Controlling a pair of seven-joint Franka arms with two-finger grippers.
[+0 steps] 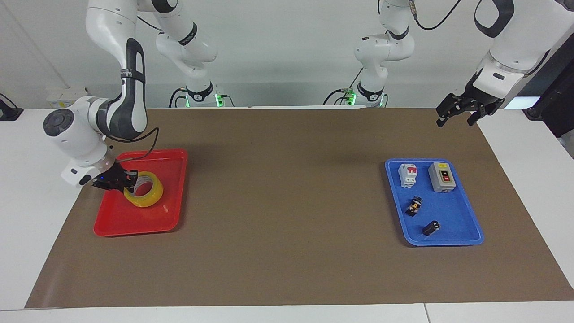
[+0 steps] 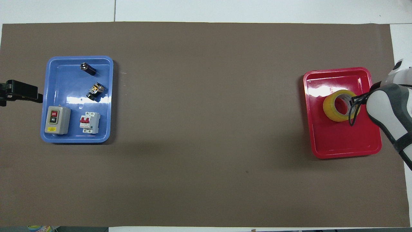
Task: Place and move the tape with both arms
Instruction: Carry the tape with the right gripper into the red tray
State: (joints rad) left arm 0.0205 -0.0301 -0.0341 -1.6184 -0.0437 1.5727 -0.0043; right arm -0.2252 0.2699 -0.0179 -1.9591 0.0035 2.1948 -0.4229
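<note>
The tape (image 1: 145,197) is a yellow ring that sits low in the red tray (image 1: 134,220), near the tray's middle. My right gripper (image 1: 127,180) is shut on the ring's rim at the side toward the table's end. In the overhead view the tape (image 2: 329,108) lies in the red tray (image 2: 341,141), and the right arm covers most of the right gripper (image 2: 354,103). I cannot tell whether the tape rests on the tray floor. My left gripper (image 1: 455,121) waits open and empty in the air over the brown mat's edge beside the blue tray; it also shows in the overhead view (image 2: 21,93).
A blue tray (image 1: 453,215) at the left arm's end holds a grey switch box (image 1: 441,177), a white circuit breaker (image 1: 408,175) and two small dark parts (image 1: 414,206). A brown mat (image 1: 287,202) covers the table.
</note>
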